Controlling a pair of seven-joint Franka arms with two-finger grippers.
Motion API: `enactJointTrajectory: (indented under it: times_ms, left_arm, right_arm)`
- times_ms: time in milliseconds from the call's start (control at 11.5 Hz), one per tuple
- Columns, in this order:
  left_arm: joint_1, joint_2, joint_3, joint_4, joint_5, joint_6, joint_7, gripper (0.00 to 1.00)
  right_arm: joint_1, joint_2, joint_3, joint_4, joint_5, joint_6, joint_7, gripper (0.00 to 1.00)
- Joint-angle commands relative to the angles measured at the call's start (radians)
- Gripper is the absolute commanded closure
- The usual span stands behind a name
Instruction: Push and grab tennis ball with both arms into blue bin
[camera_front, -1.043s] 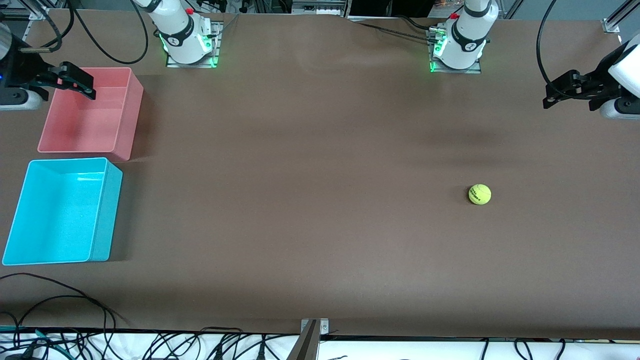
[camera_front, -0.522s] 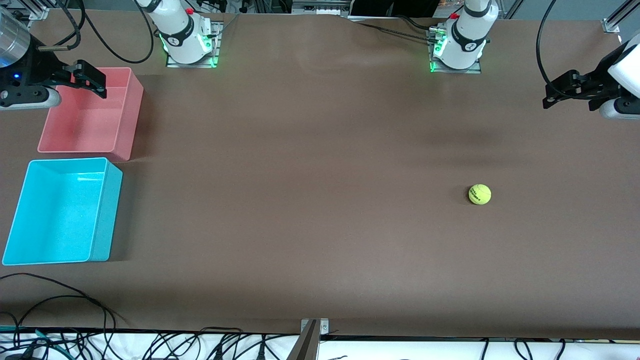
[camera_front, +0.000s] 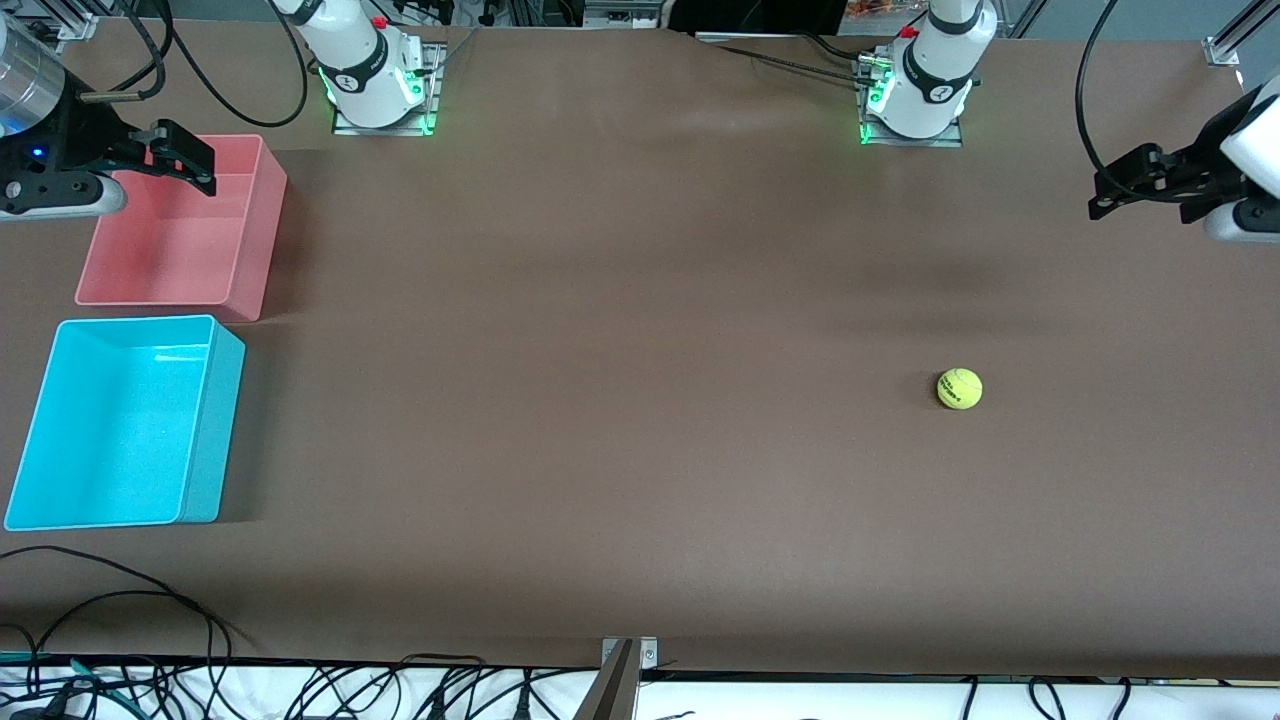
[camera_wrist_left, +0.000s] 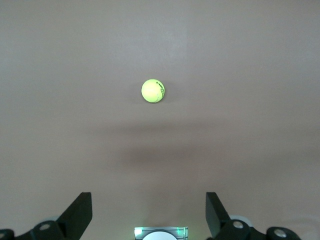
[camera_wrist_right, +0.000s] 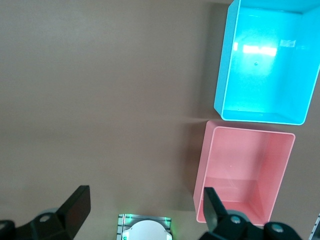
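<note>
The tennis ball (camera_front: 959, 389) lies on the brown table toward the left arm's end; it also shows in the left wrist view (camera_wrist_left: 153, 91). The blue bin (camera_front: 213, 430) stands empty at the right arm's end, nearer to the front camera than the pink bin, and also shows in the right wrist view (camera_wrist_right: 223, 65). My left gripper (camera_front: 1100, 195) is open and empty, up in the air over the table's left-arm end, well apart from the ball; its jaws (camera_wrist_left: 148, 205) stand wide. My right gripper (camera_front: 200, 165) is open and empty over the pink bin; its jaws (camera_wrist_right: 145, 200) stand wide.
The pink bin (camera_front: 265, 220) stands empty beside the blue bin, toward the bases, and also shows in the right wrist view (camera_wrist_right: 202, 170). The arm bases (camera_front: 375, 85) (camera_front: 915, 95) stand at the table's top edge. Black cables (camera_front: 120, 600) lie at the front edge.
My right gripper has shifted a little toward the left arm's end, over the pink bin. My left gripper has barely moved. The ball has not moved.
</note>
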Motion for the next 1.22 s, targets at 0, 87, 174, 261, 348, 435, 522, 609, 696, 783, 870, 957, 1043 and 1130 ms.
enactJointTrajectory:
  times_ms: [0,87,174,261,348,435,522,609,696,783,870,957,1043,1130]
  left_arm:
    - [0.005,0.038,0.002,0.004,-0.009,-0.003,0.005,0.00]
    - [0.005,0.039,0.001,-0.007,-0.015,0.014,0.006,0.00]
    - [0.005,0.039,0.001,-0.038,-0.011,0.066,0.006,0.00]
    - [0.007,0.035,0.002,-0.073,-0.014,0.107,0.006,0.00]
    - [0.009,0.036,0.002,-0.111,-0.014,0.149,0.006,0.00]
    - [0.015,0.038,0.002,-0.143,-0.011,0.190,0.006,0.00]
    - [0.044,0.039,0.001,-0.176,-0.015,0.236,0.008,0.00]
    - [0.067,0.042,0.001,-0.202,-0.021,0.267,0.009,0.00]
    - [0.067,0.053,0.001,-0.219,-0.020,0.269,0.011,0.00]
    - [0.056,0.062,0.002,-0.220,-0.009,0.263,0.000,0.00]
    - [0.055,0.076,0.002,-0.216,-0.008,0.263,0.006,0.00]
    - [0.067,0.093,0.002,-0.211,-0.015,0.258,0.015,0.00]
    - [0.067,0.087,0.001,-0.223,-0.017,0.269,0.011,0.00]
    - [0.058,0.085,0.001,-0.263,-0.014,0.299,0.006,0.00]
  right_arm:
    - [-0.002,0.000,-0.006,0.026,0.006,-0.031,-0.003,0.00]
    - [-0.004,-0.003,-0.011,0.026,0.006,-0.047,-0.003,0.00]
    - [-0.002,-0.003,-0.014,0.026,0.006,-0.057,0.003,0.00]
    - [-0.002,-0.002,-0.011,0.026,0.006,-0.057,0.005,0.00]
    - [-0.002,-0.002,-0.008,0.026,0.011,-0.055,0.008,0.00]
    - [-0.001,0.005,-0.004,0.026,0.014,-0.054,0.008,0.00]
    - [-0.002,0.006,-0.008,0.026,0.017,-0.051,0.008,0.00]
    - [-0.005,0.008,-0.011,0.026,0.020,-0.052,0.008,0.00]
    - [-0.008,0.006,-0.012,0.026,0.037,-0.054,0.008,0.00]
    - [-0.010,0.006,-0.024,0.026,0.054,-0.051,0.010,0.00]
    - [-0.010,0.006,-0.041,0.026,0.078,-0.049,0.008,0.00]
    - [-0.010,0.009,-0.044,0.026,0.094,-0.049,0.008,0.00]
    - [-0.010,0.011,-0.044,0.026,0.095,-0.045,0.008,0.00]
    - [-0.008,0.015,-0.044,0.026,0.097,-0.043,0.008,0.00]
